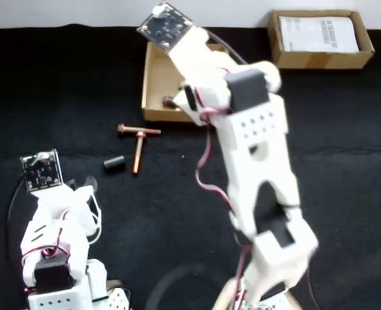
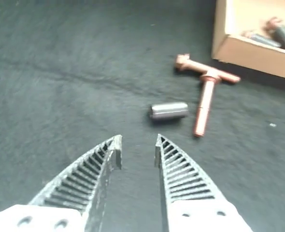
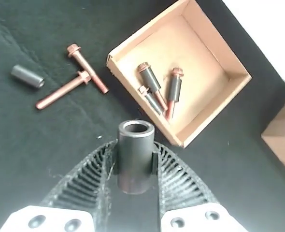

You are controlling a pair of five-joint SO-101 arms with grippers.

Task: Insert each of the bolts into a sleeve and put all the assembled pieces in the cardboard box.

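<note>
Clamped in the right gripper (image 3: 134,151), a held sleeve (image 3: 135,169) hangs near the cardboard box (image 3: 200,53), where three assembled pieces (image 3: 150,79) lie. The left gripper (image 2: 137,145) hangs with jaws apart near two bolts (image 2: 203,108) and a loose sleeve (image 2: 168,110). Next, probably, it must lift a bolt and align it with the held bore.

Illumination is diffuse and even, arriving from overhead. The white arm (image 1: 255,129) and the wall strip (image 1: 61,11) wash out against the matte black table cover (image 1: 345,194). Shadows are soft and short. The copper bolts (image 3: 87,67) and the sleeve (image 3: 135,154) carry faint sheen.
</note>
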